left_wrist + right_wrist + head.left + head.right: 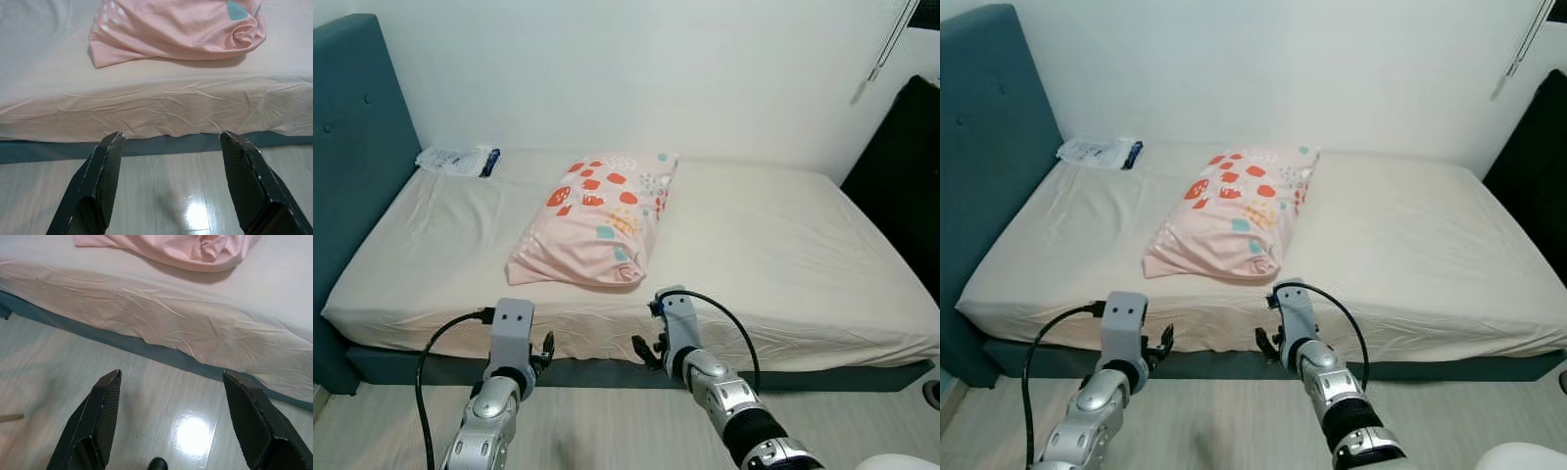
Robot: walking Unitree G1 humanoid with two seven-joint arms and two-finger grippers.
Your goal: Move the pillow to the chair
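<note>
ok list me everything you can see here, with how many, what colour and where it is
pillow: one, pink with red and teal prints, lying on the bed near its front edge, about mid-width.
bed: one, cream sheet over a teal base, set against the wall.
headboard: one, teal, padded, at the bed's left end.
packet: one, white with a dark blue end, on the bed's far left corner by the headboard.
floor: pale wood-look, glossy, in front of the bed.
dark object: one, black, at the right edge beyond the bed; what it is I cannot tell.
left tool: one, black fingers open, over the floor before the bed edge.
right tool: one, black fingers open, likewise short of the bed.
</note>
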